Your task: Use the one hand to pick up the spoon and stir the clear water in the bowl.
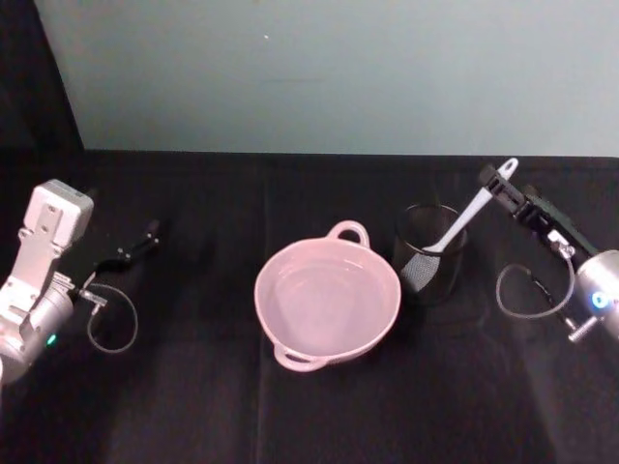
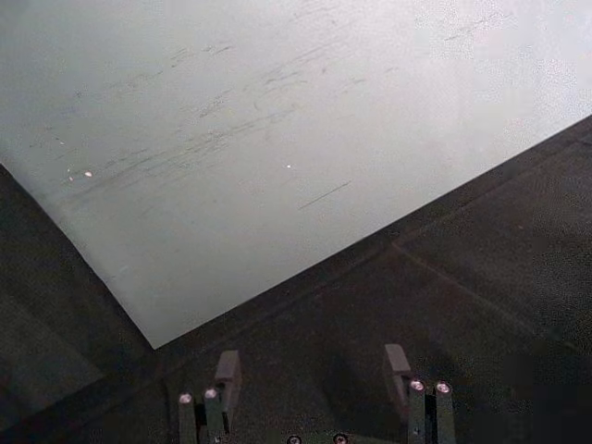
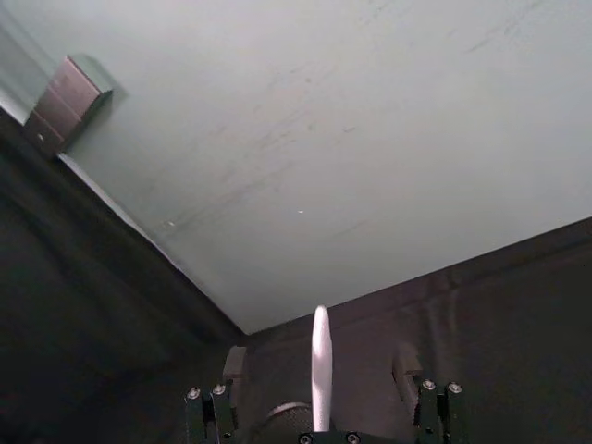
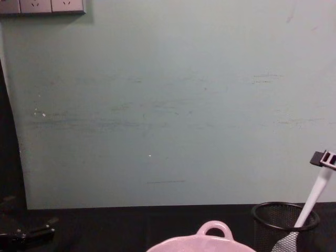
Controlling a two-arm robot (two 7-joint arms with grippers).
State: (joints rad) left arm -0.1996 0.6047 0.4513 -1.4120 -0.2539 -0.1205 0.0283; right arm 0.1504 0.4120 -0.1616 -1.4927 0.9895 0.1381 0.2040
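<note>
Head view: a pale pink glossy bowl (image 1: 263, 300) with two small loop handles stands at the middle of the bench (image 1: 193, 406), which is covered in black cloth. Just beside it, toward the bench's right edge, stands a black wire-mesh cup (image 1: 440, 280). A long white plastic spoon (image 1: 464, 220) leans in the cup, with its flat head down inside and its handle slanting up toward the rear right corner. The black slim right gripper (image 1: 496, 180) is at the upper end of that handle. The black left gripper (image 1: 150, 232) is near the left edge, well apart from the bowl. The chest view adds the side aspect: the spoon rises clear above the cup's rim, and the right gripper meets its top end at the view's right edge. The right wrist view supplies the grip detail: the handle stands between the two fingers (image 3: 234, 363), which are spread wide, with a gap on either side, so nothing is clamped. The left wrist view shows that gripper's fingers (image 2: 228, 370) likewise spread, with only bench cloth between them.
</note>
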